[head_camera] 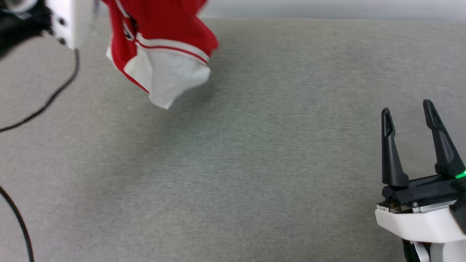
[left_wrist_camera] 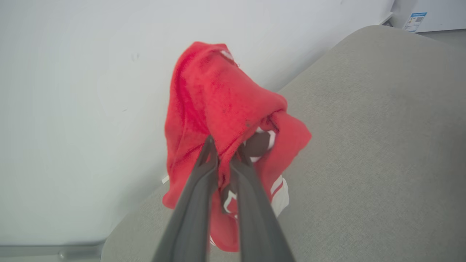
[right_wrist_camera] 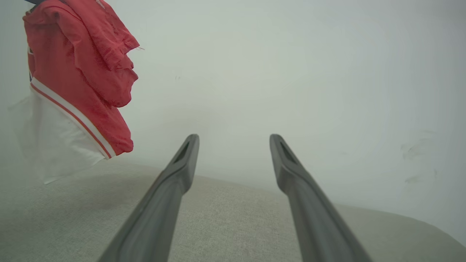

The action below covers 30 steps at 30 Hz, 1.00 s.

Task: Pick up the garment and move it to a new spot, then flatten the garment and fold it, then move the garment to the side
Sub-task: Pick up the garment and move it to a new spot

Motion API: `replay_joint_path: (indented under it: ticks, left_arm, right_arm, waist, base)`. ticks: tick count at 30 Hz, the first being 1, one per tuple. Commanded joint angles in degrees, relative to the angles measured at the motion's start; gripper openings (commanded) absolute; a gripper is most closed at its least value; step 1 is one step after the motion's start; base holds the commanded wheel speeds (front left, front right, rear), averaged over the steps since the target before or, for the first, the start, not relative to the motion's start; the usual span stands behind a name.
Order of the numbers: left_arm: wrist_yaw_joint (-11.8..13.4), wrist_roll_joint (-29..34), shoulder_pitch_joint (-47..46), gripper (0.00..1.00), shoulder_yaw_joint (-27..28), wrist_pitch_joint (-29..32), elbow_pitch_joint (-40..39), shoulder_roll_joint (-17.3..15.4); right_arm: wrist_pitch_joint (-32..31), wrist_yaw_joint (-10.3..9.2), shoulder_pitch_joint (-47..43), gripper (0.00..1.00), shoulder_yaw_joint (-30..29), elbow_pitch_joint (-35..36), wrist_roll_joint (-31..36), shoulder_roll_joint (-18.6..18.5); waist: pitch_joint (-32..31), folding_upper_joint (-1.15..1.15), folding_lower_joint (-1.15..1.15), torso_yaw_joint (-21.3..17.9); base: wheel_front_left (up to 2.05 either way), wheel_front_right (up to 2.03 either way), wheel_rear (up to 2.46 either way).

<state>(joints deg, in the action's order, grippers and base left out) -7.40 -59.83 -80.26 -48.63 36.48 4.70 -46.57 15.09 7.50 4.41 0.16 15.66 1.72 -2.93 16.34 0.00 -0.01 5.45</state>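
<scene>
Left fingers (left_wrist_camera: 198, 189) clamp a fold of the red jersey T-shirt with white sleeves (left_wrist_camera: 218, 98), dangling it at upper left above the grey fabric tabletop (head_camera: 291, 145), likely for relocation; right fingers (head_camera: 390, 156) stand apart, idle, lower right.

— What is the worktop (head_camera: 255, 163) like?
— It's covered in plain grey woven fabric. The left wrist view shows a rounded corner (left_wrist_camera: 109, 242).
— And behind it?
— A bare white wall (left_wrist_camera: 72, 109) rises along its far edge. In the right wrist view, faint scuff marks (right_wrist_camera: 413, 151) show on the wall toward the right.
— Anything past the worktop?
— In the left wrist view a white box (left_wrist_camera: 442, 16) stands beyond the far corner. It has a blue-and-white label (left_wrist_camera: 414, 20), too small to read. A grey strip (left_wrist_camera: 47, 250) runs along the foot of the wall.
— The light?
— Soft and even. A faint, blurred shadow (head_camera: 164, 145) lies on the fabric toward the far left.
</scene>
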Motion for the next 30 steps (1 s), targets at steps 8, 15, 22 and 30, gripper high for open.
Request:
replay_joint_path:
  ticks: [8, 15, 22, 30]
  left_arm:
    - [0.0, -0.6, -0.2, 0.00, -7.8, -0.9, -4.3, 5.2]
    - [0.0, -0.1, 5.1, 0.00, -17.8, -4.9, -2.8, 11.1]
    - [0.0, 3.5, 17.9, 0.00, -24.8, -5.1, 3.4, 21.3]
    - [0.0, 6.7, 26.1, 0.00, -24.7, -5.6, 6.6, 25.4]
  right_arm:
    - [0.1, -0.02, -0.5, 1.00, -0.3, -0.4, -1.7, 0.1]
    - [0.1, -0.02, 0.6, 1.00, -0.9, -0.5, -2.2, 0.1]
    - [0.1, -0.02, 1.7, 1.00, -0.3, -1.2, -2.0, 0.1]
    - [0.1, -0.02, 2.0, 1.00, -0.5, -1.9, -2.0, 0.1]
  waist:
    - [0.1, 0.00, 0.01, -6.9]
    - [2.0, 0.00, 0.01, -8.9]
    - [4.3, 0.00, 0.01, -9.8]
    - [4.8, 0.00, 0.01, -10.0]
  base:
    - [0.00, 0.00, 0.00]
    - [0.00, 0.00, 0.00]
    - [0.00, 0.00, 0.00]
    - [0.00, 0.00, 0.00]
